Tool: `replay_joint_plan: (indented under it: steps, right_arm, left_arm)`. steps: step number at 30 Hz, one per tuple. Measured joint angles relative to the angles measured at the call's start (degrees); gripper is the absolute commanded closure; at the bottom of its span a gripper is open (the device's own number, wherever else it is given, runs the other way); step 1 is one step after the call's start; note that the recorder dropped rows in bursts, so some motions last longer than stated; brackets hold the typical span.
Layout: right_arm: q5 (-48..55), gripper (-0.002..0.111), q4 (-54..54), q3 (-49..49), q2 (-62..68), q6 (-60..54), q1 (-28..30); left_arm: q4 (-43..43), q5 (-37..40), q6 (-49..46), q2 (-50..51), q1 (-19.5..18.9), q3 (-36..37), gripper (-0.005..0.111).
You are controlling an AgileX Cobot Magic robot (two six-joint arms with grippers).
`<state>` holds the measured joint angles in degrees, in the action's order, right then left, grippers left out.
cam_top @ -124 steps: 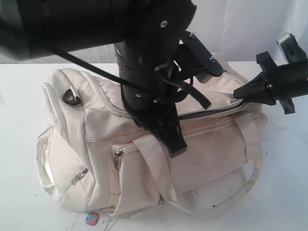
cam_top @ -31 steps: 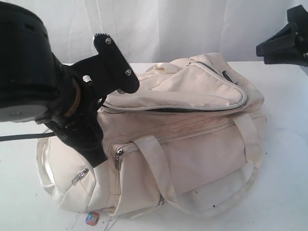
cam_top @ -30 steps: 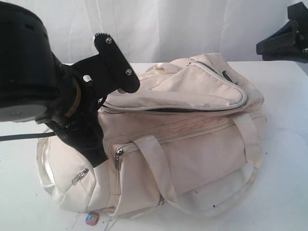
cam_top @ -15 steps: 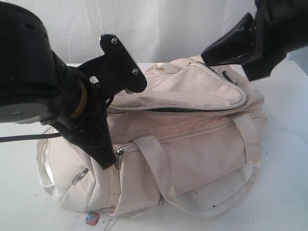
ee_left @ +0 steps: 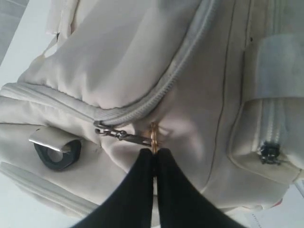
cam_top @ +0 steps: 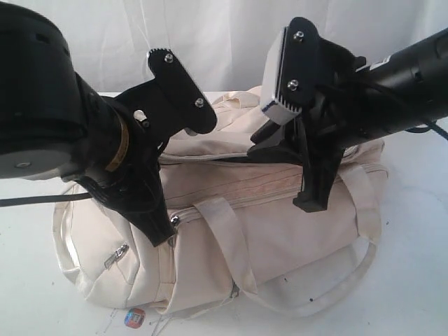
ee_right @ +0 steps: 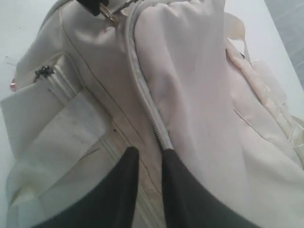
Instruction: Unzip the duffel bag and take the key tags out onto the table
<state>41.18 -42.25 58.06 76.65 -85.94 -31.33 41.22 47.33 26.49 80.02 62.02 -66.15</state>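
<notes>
**Exterior view: both arms down on the duffel bag (cam_top: 280, 241)**

The cream duffel bag lies lengthwise on the white tabletop (cam_top: 413, 280), with an arm on either side of it. On the left, the big black arm points the left pincer (cam_top: 163, 234) down at the bag's front left corner, right beside a grey pocket zip pull (cam_top: 172, 222).

Over to the left wrist view. The fingers (ee_left: 137, 190) are pressed tight together, clamped on a small gold ring (ee_left: 153, 135). That ring hangs off the zipper pull (ee_left: 121, 134) at the end of the main zipper (ee_left: 175, 71), and a black strap clip (ee_left: 57, 154) sits near it.

From the right, the right pincer (cam_top: 310, 199) angles down over the middle of the bag's top. In the right wrist view its two fingers stand only narrowly apart, and nothing but bag fabric shows through the gap. One fingertip sits right at the grey zipper line, though I cannot tell whether it touches.

Between the arms, a dark slit (cam_top: 231, 158) runs under the edge of the top flap (cam_top: 210, 145). A webbing handle (cam_top: 227, 245) drapes down the front, and a small round sticker (cam_top: 134, 317) lies on the tabletop at the bag's near edge.
</notes>
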Motion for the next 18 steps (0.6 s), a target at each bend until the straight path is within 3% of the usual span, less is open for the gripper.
replay_joint_plan:
  steps: [3, 5, 18]
  right_arm:
    - [-1.8, 0.054, -0.1, 0.0, 1.4, -0.7, -0.1]
    - [-2.5, 0.049, -0.1, 0.0, 2.6, -1.2, -0.1]
    - [-5.5, 0.047, -10.2, 0.0, 8.9, -15.4, -1.2]
  left_arm:
    - [0.0, 0.0, 0.0, 0.0, 0.0, 0.0, 0.107]
    - [0.0, 0.0, 0.0, 0.0, 0.0, 0.0, 0.107]
    - [0.0, -0.3, -0.6, 0.0, 0.0, 0.0, 0.107]
